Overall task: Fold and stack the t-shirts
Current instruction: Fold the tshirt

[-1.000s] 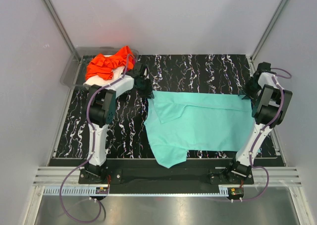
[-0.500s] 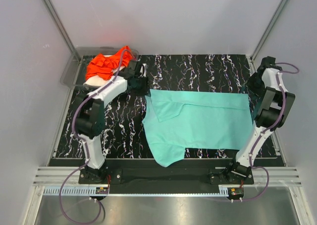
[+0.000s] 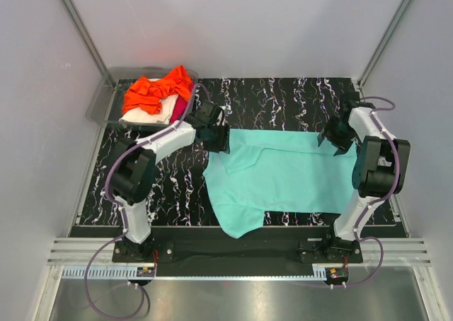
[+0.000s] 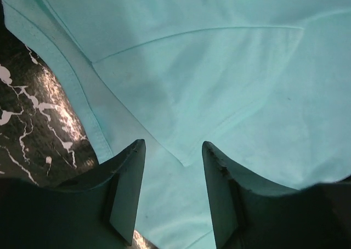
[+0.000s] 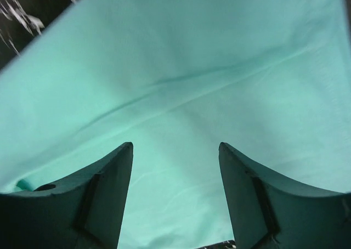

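A turquoise-teal t-shirt (image 3: 283,172) lies flat on the black marbled table, its left sleeve folded in over the body and a flap reaching toward the near edge. My left gripper (image 3: 218,138) hovers over the shirt's far left corner, open, with only cloth (image 4: 219,68) showing below the gap (image 4: 173,145). Over the far right part of the shirt is my right gripper (image 3: 333,138), also open above smooth teal cloth (image 5: 181,68), with nothing between its fingertips (image 5: 175,146). An orange t-shirt (image 3: 156,91) lies crumpled on a cream-white one (image 3: 152,112), with a magenta one (image 3: 181,107) beside them.
A grey plastic tray (image 3: 99,102) at the far left corner holds the pile of other shirts. Bare black marbled table (image 3: 283,98) shows behind the teal shirt and to its left. White walls close in the table on three sides.
Both grippers have opened and let go of the teal shirt's far corners. They have moved inward over the cloth, the left one to the right and the right one to the left.
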